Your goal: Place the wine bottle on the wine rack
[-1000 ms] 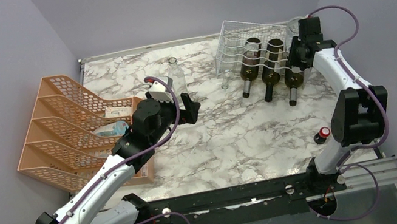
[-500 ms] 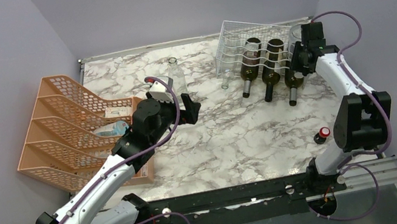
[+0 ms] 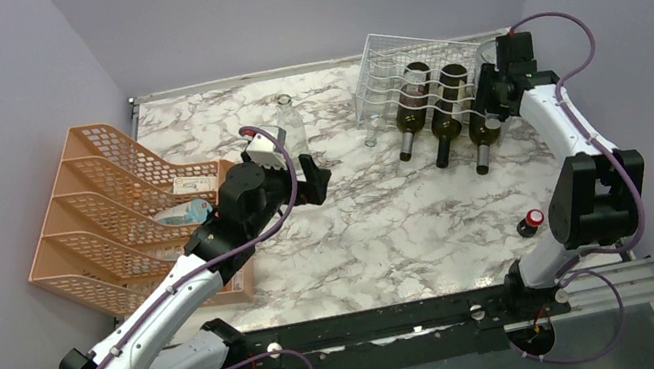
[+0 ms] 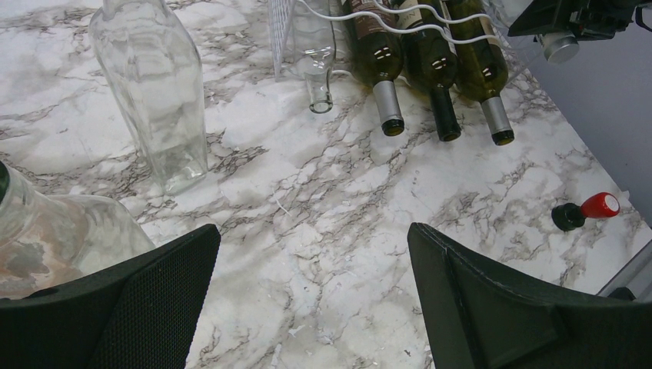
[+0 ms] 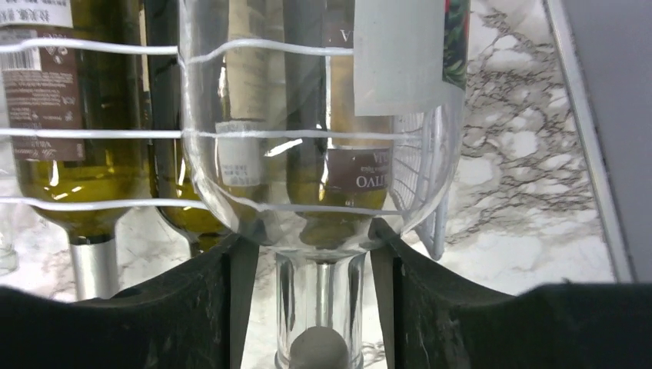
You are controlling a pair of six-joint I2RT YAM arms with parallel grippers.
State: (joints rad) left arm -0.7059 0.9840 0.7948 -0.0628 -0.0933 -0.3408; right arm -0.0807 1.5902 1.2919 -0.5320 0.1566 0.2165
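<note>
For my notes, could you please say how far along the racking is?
Done: three dark bottles lie in the wine rack. In hand: the right pincer straddles a clear bottle's neck at the rack's right end, jaws parted. Left: another clear bottle stands on the table.

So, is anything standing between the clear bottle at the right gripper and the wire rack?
Nothing visible. The clear bottle is already over the wire rack, beside three dark bottles, neck inside the right gripper.
</note>
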